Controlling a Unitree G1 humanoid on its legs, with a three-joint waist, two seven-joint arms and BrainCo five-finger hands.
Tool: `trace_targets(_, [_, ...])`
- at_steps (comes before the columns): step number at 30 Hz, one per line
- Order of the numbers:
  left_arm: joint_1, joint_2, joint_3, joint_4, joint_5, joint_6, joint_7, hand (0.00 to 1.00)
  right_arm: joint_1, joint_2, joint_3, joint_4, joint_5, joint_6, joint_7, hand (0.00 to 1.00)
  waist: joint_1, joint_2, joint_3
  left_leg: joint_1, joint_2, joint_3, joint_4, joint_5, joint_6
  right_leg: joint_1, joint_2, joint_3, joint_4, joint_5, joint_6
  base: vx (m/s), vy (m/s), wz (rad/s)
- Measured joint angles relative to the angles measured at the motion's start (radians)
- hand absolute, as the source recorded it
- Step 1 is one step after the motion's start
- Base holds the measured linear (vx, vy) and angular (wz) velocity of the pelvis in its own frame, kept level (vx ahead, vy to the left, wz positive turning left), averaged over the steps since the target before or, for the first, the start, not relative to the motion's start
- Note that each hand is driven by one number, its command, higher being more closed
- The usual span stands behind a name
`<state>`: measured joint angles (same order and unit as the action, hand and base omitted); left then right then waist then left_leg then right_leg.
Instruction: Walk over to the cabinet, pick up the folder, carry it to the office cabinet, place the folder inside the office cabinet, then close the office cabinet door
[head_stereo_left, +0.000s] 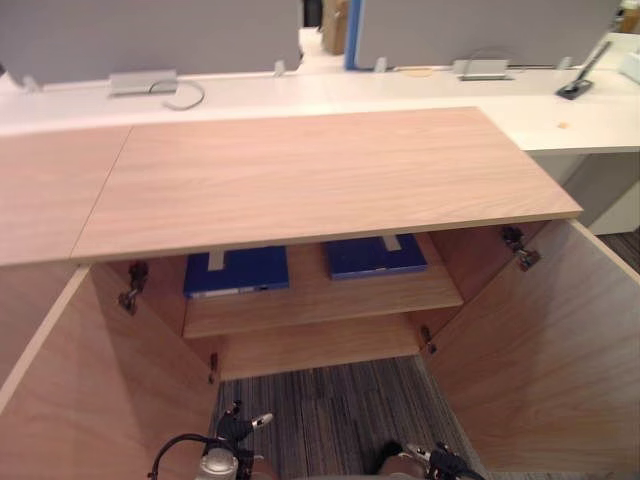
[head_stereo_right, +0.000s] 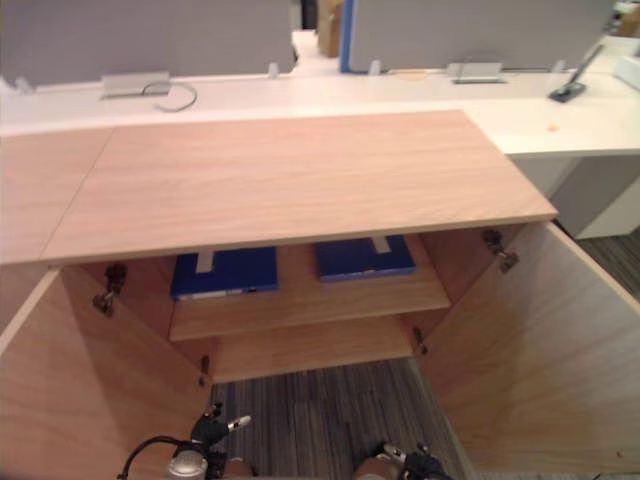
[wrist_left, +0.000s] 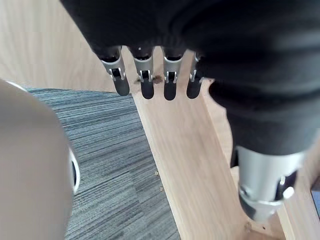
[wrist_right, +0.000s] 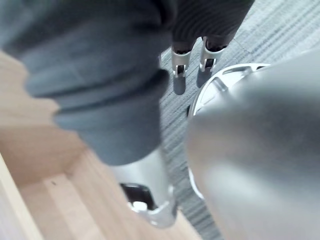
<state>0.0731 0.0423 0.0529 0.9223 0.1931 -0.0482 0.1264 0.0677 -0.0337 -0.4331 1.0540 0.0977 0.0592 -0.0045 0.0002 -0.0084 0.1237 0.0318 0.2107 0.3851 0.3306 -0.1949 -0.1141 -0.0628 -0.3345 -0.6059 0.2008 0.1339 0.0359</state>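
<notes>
Left hand (wrist_left: 170, 35) and right hand (wrist_right: 205, 22) hang, fingers straight, before the cabinet shelf (head_stereo_left: 320, 300) bearing two folders (head_stereo_left: 237, 272).

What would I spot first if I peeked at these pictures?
The big wooden cabinet stands wide open, its left door and right door swung out. On its shelf lie a left blue folder and a right blue folder, side by side. The robot's left hand and right hand hang empty over the grey striped carpet, fingers straight.
</notes>
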Motion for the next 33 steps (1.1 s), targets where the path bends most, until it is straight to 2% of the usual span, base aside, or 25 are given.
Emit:
trace_targets(1, [0.000, -0.002, 0.007, 0.017, -0.010, 0.001, 0.000, 0.00, 0.003, 0.007, -0.007, 0.000, 0.002, 0.000, 0.000, 0.00, -0.001, 0.002, -0.015, 0.013, 0.003, 0.029, -0.026, 0.009, 0.002, 0.000, 0.018, 0.004, -0.040, 0.028, -0.004, 0.03, -0.018, -0.68])
trace_targets(2, [0.001, -0.004, 0.016, 0.032, -0.035, 0.002, 0.001, 0.00, 0.004, 0.014, -0.014, -0.001, 0.005, 0.000, -0.001, 0.00, -0.002, 0.009, -0.021, 0.037, 0.011, 0.073, -0.059, 0.029, 0.002, -0.010, 0.023, -0.006, -0.033, 0.010, -0.017, 0.04, -0.061, -0.73])
trace_targets(3, [0.010, -0.005, 0.028, 0.035, -0.057, 0.005, 0.002, 0.00, 0.005, 0.016, -0.030, -0.004, 0.017, -0.003, -0.006, 0.00, -0.005, 0.013, -0.022, 0.065, 0.017, 0.097, -0.084, 0.041, -0.006, -0.018, 0.005, -0.046, 0.086, -0.082, -0.034, 0.05, -0.077, -0.62])
trace_targets(5, [0.021, 0.003, 0.033, 0.040, -0.085, 0.004, 0.003, 0.00, 0.017, 0.021, -0.047, 0.003, 0.027, -0.002, -0.009, 0.00, -0.007, 0.007, -0.032, 0.105, 0.016, 0.129, -0.132, 0.063, -0.029, -0.012, 0.016, -0.071, 0.116, -0.127, -0.018, 0.03, -0.086, -0.52])
trace_targets(6, [0.019, 0.001, 0.048, 0.067, -0.102, 0.006, 0.005, 0.00, 0.018, 0.019, -0.052, 0.009, 0.032, -0.003, -0.011, 0.00, -0.006, 0.013, -0.040, 0.125, 0.009, 0.143, -0.181, 0.087, -0.034, -0.015, 0.047, -0.068, 0.081, -0.127, -0.025, 0.01, -0.106, -0.55])
trace_targets(9, [0.013, -0.011, 0.043, 0.093, -0.117, 0.007, 0.003, 0.00, 0.000, -0.005, -0.058, 0.054, 0.033, -0.009, -0.019, 0.00, -0.009, 0.035, -0.047, 0.130, -0.004, 0.093, -0.270, 0.108, -0.007, -0.025, 0.119, -0.044, -0.005, -0.096, -0.040, 0.00, -0.079, -0.43])
trace_targets(11, [0.011, -0.012, 0.049, 0.098, -0.135, 0.007, 0.006, 0.00, -0.002, -0.006, -0.058, 0.076, 0.026, -0.011, -0.030, 0.00, -0.004, 0.034, -0.050, 0.160, 0.008, 0.101, -0.291, 0.108, -0.001, -0.005, 0.183, -0.005, -0.082, -0.068, -0.048, 0.01, -0.071, -0.61])
trace_targets(13, [0.011, -0.010, 0.054, 0.108, -0.150, 0.007, 0.006, 0.00, -0.002, -0.006, -0.059, 0.077, 0.023, -0.014, -0.036, 0.00, -0.011, 0.032, -0.051, 0.166, 0.013, 0.115, -0.288, 0.099, 0.013, 0.017, 0.214, 0.009, -0.151, -0.039, -0.042, 0.00, -0.042, -0.39])
trace_targets(16, [0.010, -0.012, 0.069, 0.108, -0.167, 0.007, 0.006, 0.00, 0.002, -0.006, -0.059, 0.079, 0.039, -0.016, -0.046, 0.00, -0.014, 0.035, -0.051, 0.166, 0.008, 0.133, -0.280, 0.088, 0.011, 0.043, 0.240, 0.031, -0.250, 0.019, -0.040, 0.00, -0.011, -0.23])
trace_targets(18, [0.009, -0.011, 0.069, 0.108, -0.170, 0.007, 0.006, 0.00, 0.004, -0.006, -0.058, 0.079, 0.039, -0.019, -0.048, 0.00, -0.016, 0.035, -0.051, 0.163, 0.010, 0.144, -0.250, 0.065, 0.011, 0.058, 0.247, 0.040, -0.282, 0.033, -0.039, 0.01, 0.016, -0.16])
trace_targets(22, [0.010, -0.009, 0.059, 0.106, -0.175, 0.004, 0.011, 0.00, 0.003, -0.002, -0.054, 0.079, 0.039, -0.023, -0.055, 0.00, -0.010, 0.040, -0.047, 0.137, 0.064, 0.156, -0.068, -0.010, -0.005, 0.069, 0.267, 0.092, -0.285, 0.024, -0.036, 0.05, 0.039, -0.36])
trace_targets(24, [0.009, -0.003, 0.059, 0.104, -0.191, 0.000, 0.012, 0.00, 0.003, -0.001, -0.054, 0.080, 0.039, -0.023, -0.058, 0.00, -0.007, 0.033, -0.045, 0.089, 0.081, 0.113, 0.084, -0.021, 0.016, 0.068, 0.263, 0.143, -0.284, 0.024, -0.036, 0.08, 0.023, -0.70])
trace_targets(25, [0.009, 0.001, 0.058, 0.101, -0.195, -0.002, 0.012, 0.00, 0.003, -0.003, -0.052, 0.080, 0.039, -0.023, -0.059, 0.00, -0.006, 0.023, -0.039, 0.055, 0.078, 0.050, 0.167, -0.023, 0.036, 0.066, 0.253, 0.173, -0.284, 0.025, -0.037, 0.05, 0.059, -0.84])
trace_targets(27, [0.011, -0.006, 0.056, 0.090, -0.209, -0.015, 0.012, 0.00, -0.002, -0.021, -0.046, 0.088, 0.039, -0.023, -0.073, 0.00, 0.005, 0.039, -0.022, 0.006, -0.029, -0.178, 0.182, -0.125, 0.036, 0.059, 0.237, 0.275, -0.286, 0.025, -0.039, 0.01, 0.155, -0.97])
trace_targets(28, [0.012, -0.009, 0.057, 0.086, -0.212, -0.018, 0.013, 0.00, -0.006, -0.023, -0.046, 0.091, 0.039, -0.022, -0.076, 0.00, 0.009, 0.040, -0.021, -0.006, -0.060, -0.226, 0.165, -0.144, 0.040, 0.054, 0.235, 0.301, -0.285, 0.025, -0.039, -0.04, 0.210, -1.05])
trace_targets(29, [0.015, -0.012, 0.065, 0.072, -0.216, -0.024, 0.014, 0.00, -0.007, -0.023, -0.045, 0.091, 0.039, -0.023, -0.078, 0.00, 0.023, 0.040, -0.020, -0.029, -0.118, -0.320, 0.109, -0.153, 0.052, 0.045, 0.237, 0.353, -0.288, 0.026, -0.037, -0.10, 0.283, -1.36])
trace_targets(30, [0.024, -0.022, 0.085, 0.051, -0.229, -0.029, 0.014, 0.00, -0.008, -0.021, -0.044, 0.089, 0.039, -0.024, -0.078, 0.00, 0.034, 0.048, -0.015, -0.022, -0.150, -0.363, 0.057, -0.131, 0.078, 0.036, 0.248, 0.397, -0.291, 0.039, -0.018, -0.08, 0.273, -1.26])
trace_targets(33, [0.031, -0.031, 0.107, 0.060, -0.230, -0.027, 0.015, 0.00, -0.007, -0.009, -0.033, 0.070, 0.040, -0.024, -0.079, 0.00, 0.025, 0.049, -0.030, 0.033, -0.157, -0.280, -0.037, -0.103, 0.098, 0.044, 0.248, 0.393, -0.238, 0.038, -0.008, 0.09, 0.152, -0.69])
